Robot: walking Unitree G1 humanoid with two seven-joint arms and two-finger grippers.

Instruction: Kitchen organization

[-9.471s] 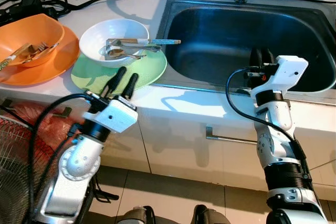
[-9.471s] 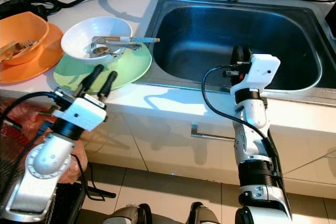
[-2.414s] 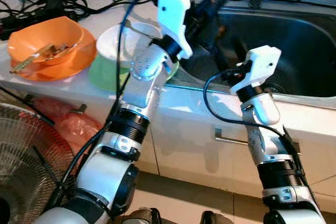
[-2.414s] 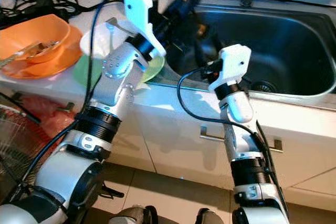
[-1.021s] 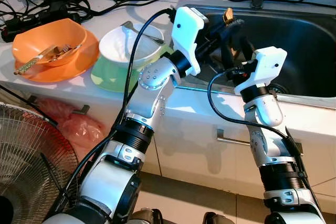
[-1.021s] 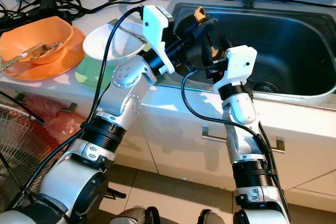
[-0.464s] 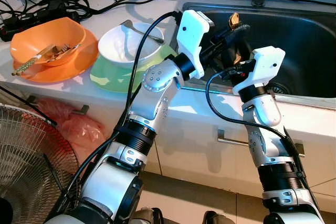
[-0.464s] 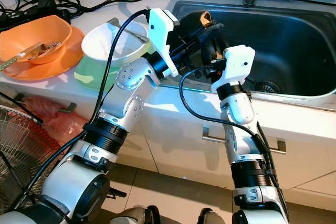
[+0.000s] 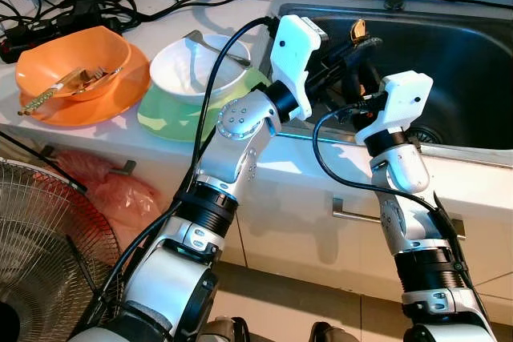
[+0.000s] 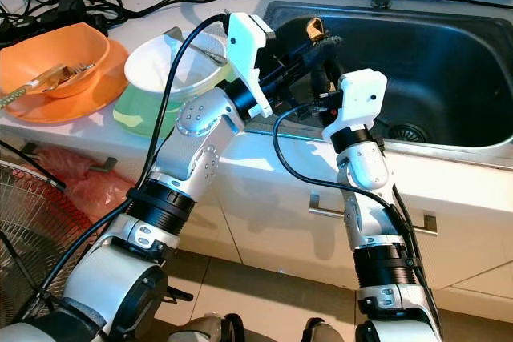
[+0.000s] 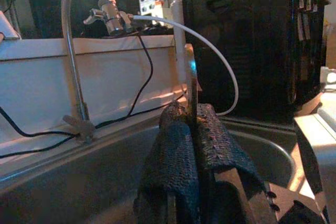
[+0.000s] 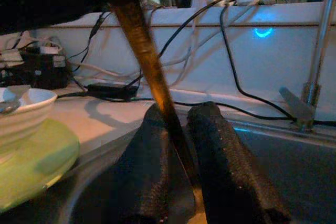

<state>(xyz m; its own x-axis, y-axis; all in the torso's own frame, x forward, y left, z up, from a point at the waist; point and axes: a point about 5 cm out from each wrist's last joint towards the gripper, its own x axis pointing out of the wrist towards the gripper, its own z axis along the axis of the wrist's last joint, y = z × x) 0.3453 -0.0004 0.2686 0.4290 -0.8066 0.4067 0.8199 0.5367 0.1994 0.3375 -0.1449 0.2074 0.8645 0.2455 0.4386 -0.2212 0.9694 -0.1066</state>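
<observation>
Silver jointed arms with white wrist housings, looping black cables and black-fingered grippers

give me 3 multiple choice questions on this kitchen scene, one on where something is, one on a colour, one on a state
1. Where is the white bowl?
A. in the sink
B. on the green plate
C. on the floor

2. What colour is the bowl holding cutlery at the far left of the counter?
A. orange
B. blue
C. black

3. What is the left pincer doing?
A. hanging open beside the cabinet
B. shut on a utensil over the sink
C. resting on the fan

Key: 1 B, the white bowl sits on the green plate beside the sink. 2 A, the orange bowl holds cutlery. 3 B, the left wrist view shows its fingers closed around a thin utensil above the basin.
</observation>
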